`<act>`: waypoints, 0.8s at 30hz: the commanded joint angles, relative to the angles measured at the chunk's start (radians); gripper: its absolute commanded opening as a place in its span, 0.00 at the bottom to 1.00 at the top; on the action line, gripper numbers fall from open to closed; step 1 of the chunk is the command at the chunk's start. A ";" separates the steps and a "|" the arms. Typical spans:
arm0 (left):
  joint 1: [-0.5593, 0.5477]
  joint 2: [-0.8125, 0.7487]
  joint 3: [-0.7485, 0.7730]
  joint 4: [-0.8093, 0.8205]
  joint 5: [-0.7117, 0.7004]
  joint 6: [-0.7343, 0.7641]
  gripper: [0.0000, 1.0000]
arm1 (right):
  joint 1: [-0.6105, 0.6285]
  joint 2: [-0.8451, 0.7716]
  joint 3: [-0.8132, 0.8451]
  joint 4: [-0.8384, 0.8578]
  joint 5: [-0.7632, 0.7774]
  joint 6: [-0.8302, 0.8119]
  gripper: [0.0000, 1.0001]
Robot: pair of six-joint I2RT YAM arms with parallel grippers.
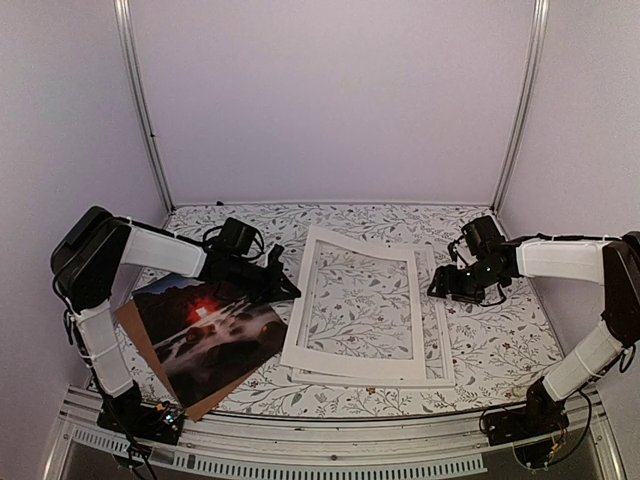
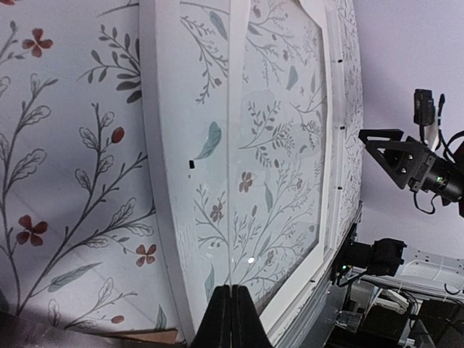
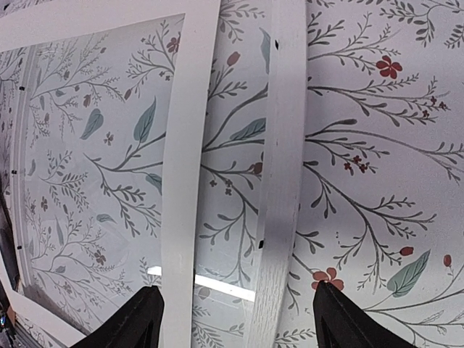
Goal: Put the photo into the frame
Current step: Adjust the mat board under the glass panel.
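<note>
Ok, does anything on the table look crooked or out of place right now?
Yes. The white mat lies on top of the frame but twisted against it, so their edges run out of parallel. The photo rests skewed on the brown backing board at the left, outside the frame.

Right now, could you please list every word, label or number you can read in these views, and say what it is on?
None: no readable text in any view. The photo, the frame, the white mat and the floral tablecloth bear no lettering.
</note>
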 commanded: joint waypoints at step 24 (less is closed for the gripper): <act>-0.088 0.057 0.111 0.010 -0.052 -0.082 0.00 | -0.040 -0.001 0.083 -0.098 0.124 -0.039 0.76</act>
